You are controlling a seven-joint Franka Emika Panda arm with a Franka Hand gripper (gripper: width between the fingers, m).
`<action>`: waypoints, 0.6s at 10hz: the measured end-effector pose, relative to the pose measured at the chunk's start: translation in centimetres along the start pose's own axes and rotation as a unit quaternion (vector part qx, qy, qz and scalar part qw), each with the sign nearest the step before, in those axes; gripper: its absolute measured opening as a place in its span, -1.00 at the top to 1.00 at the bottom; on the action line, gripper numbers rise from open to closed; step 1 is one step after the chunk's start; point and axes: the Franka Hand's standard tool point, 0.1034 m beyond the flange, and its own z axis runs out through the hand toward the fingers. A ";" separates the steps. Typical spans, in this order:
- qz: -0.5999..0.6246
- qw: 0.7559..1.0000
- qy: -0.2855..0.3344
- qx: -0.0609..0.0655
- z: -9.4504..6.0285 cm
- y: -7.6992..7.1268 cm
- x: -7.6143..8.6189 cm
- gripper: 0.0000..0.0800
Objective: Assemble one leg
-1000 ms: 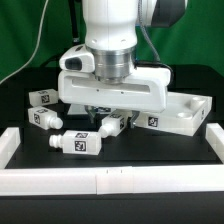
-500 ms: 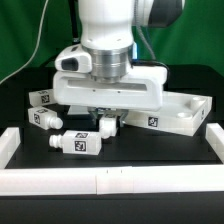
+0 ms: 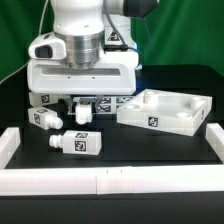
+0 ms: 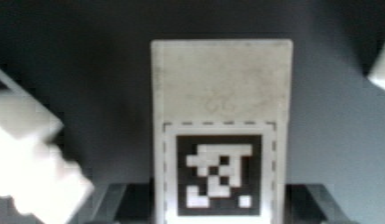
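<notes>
My gripper [image 3: 83,108] is shut on one leg [image 3: 83,115], a stubby white peg with a black-and-white tag, and holds it just above the black table. In the wrist view the leg [image 4: 219,110] fills the middle, and my gripper [image 4: 219,203] has a dark finger on each side of its tagged end. Three more legs lie on the table: one in front [image 3: 75,143], one at the exterior view's left [image 3: 45,120], and one behind that [image 3: 41,99]. The big white tray-like panel [image 3: 190,122] lies at the exterior view's right.
A low white rail [image 3: 100,182] runs along the front of the table, with side rails running back at the left [image 3: 10,140] and right [image 3: 214,135]. A blurred white shape [image 4: 29,170] sits beside the held leg in the wrist view.
The arm has moved toward the exterior view's left, away from the panel, carrying the leg that lay under the gripper and lifting it slightly off the table.
</notes>
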 end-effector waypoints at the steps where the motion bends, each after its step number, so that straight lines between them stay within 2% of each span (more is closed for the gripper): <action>1: 0.003 1.000 -0.002 -0.001 0.4 0.3 -0.7 0.28; 3: 0.001 1.000 0.004 -0.005 0.9 -0.7 -0.9 0.28; 5: -0.002 1.000 0.004 -0.005 0.9 -0.6 -0.9 0.28; 6: -0.002 1.000 0.004 -0.005 0.9 -0.6 -0.9 -0.15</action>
